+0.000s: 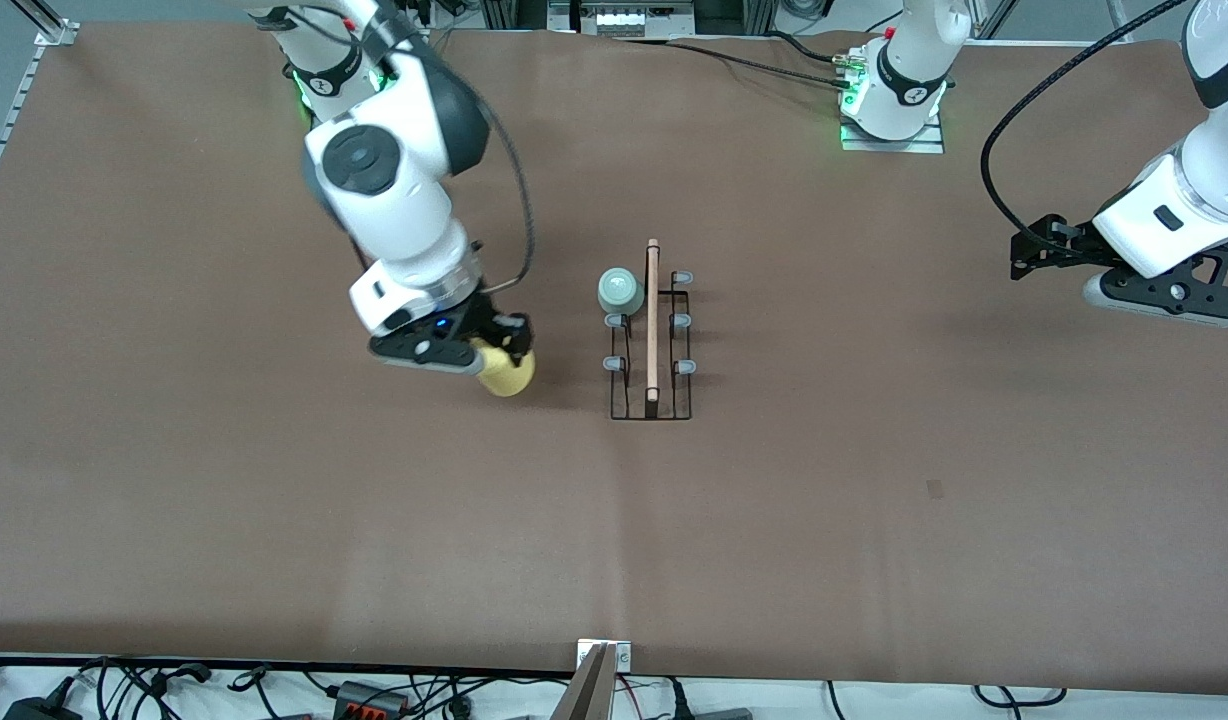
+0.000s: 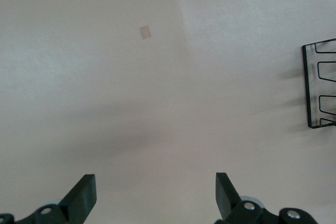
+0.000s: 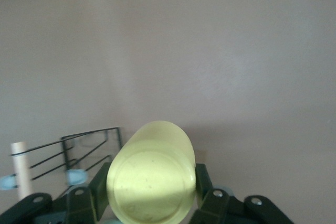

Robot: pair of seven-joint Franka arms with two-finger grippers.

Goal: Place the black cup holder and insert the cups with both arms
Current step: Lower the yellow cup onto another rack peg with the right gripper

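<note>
Yellow cup (image 1: 507, 374) clamped in right gripper (image 1: 479, 352) fingers, over brown surface (image 1: 874, 500) beside black cup holder (image 1: 652, 340). Left gripper (image 2: 155, 195) fingers spread, holding nothing, waiting.

A brown tabletop (image 1: 774, 520) spreads wide and plain under everything. A small pale square mark (image 1: 935, 489) sits on it, toward the left arm's end and nearer the front camera than the left claw (image 1: 1144, 275). Tangled black cables (image 1: 154, 690) and adapters lie along the tabletop's near edge.
</note>
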